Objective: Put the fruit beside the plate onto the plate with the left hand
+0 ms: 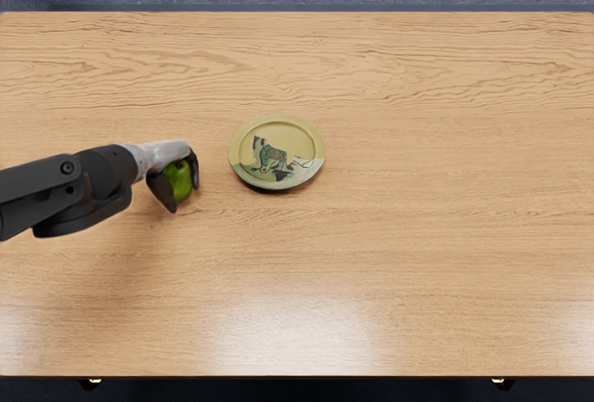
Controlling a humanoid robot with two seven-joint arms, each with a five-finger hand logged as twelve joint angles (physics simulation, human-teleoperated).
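**A:** Where's the small round green fruit (180, 181) right now?

**B:** Down on the light wooden counter (390, 263), just left of the round yellow-green plate with the painted picture (237, 159). It's near the plate but not touching it, and definitely not on it.

**A:** And the hand?

**B:** The grey-and-black left hand (170, 172) comes in from the left edge and is curled round the fruit from both sides, so I'd call that a grip. Can't tell if the fruit's off the wood, though.

**A:** Which way does it go?

**B:** The plate lies right of the hand and a touch farther up the counter. So I reckon lift, carry right and slightly away, then set down. The fruit's round, so there's no long axis to fuss over. The right arm's not in shot.
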